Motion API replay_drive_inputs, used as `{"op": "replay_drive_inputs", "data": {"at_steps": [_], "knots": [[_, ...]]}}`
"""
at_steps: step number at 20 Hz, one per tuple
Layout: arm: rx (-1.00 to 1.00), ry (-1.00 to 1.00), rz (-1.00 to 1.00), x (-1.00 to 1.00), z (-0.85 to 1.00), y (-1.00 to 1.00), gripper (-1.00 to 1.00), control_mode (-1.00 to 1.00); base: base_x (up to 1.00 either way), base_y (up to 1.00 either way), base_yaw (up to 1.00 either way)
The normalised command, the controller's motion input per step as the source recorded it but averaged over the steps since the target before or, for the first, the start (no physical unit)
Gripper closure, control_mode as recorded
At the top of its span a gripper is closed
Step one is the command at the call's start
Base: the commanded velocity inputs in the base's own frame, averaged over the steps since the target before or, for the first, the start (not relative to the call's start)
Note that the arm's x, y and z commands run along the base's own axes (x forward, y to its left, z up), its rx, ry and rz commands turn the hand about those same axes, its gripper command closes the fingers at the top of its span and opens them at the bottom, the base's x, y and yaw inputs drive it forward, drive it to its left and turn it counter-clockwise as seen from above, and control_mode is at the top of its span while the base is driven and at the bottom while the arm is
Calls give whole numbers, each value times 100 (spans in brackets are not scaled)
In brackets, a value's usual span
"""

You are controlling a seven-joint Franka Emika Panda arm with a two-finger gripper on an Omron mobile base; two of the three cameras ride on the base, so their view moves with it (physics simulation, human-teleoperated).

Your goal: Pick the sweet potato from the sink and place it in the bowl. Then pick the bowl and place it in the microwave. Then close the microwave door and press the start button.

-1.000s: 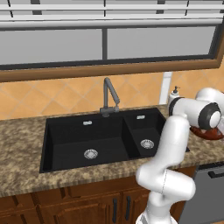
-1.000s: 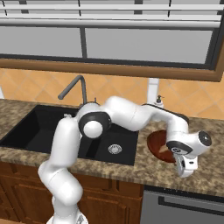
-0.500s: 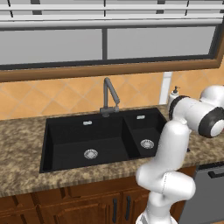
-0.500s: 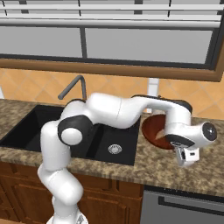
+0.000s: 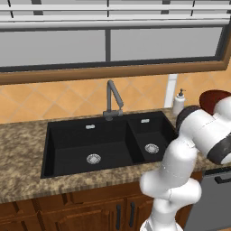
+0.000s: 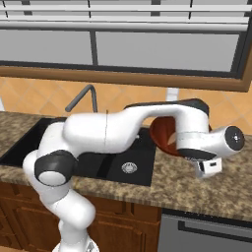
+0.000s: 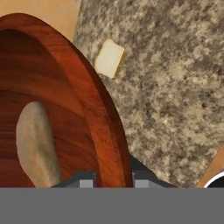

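Observation:
My gripper (image 7: 112,180) is shut on the rim of the glossy reddish-brown bowl (image 7: 57,83), one fingertip on each side of the wall. The tan sweet potato (image 7: 36,144) lies inside the bowl. In the right base view the bowl (image 6: 165,134) hangs tilted above the granite counter, right of the sink (image 6: 123,165), partly behind my forearm. In the left base view the bowl (image 5: 214,100) peeks out above my arm at the right edge. The black double-basin sink (image 5: 108,142) holds nothing but its drains. The microwave and its door are out of view.
A dark faucet (image 5: 113,99) stands behind the sink, with a white soap dispenser (image 5: 179,102) to its right. A pale yellow block (image 7: 110,58) lies on the speckled counter (image 7: 175,87) below the bowl. A grey dishwasher front (image 6: 206,231) sits under the counter.
The bowl has risen off the counter in my grip and now hangs tilted, higher than before. My forearm has swung up with it. The base has not moved.

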Motion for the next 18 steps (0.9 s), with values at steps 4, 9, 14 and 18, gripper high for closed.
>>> {"op": "replay_drive_inputs", "data": {"at_steps": [4,9,14,18], "knots": [[-10,4,3,0,16,46,100,-100,0,0,0],[-1,0,0,0,0,7,100,100,-31,16,-6],[0,0,0,0,0,0,100,100,-60,2,-40],[0,0,0,0,0,0,100,100,-33,-4,-65]]}}
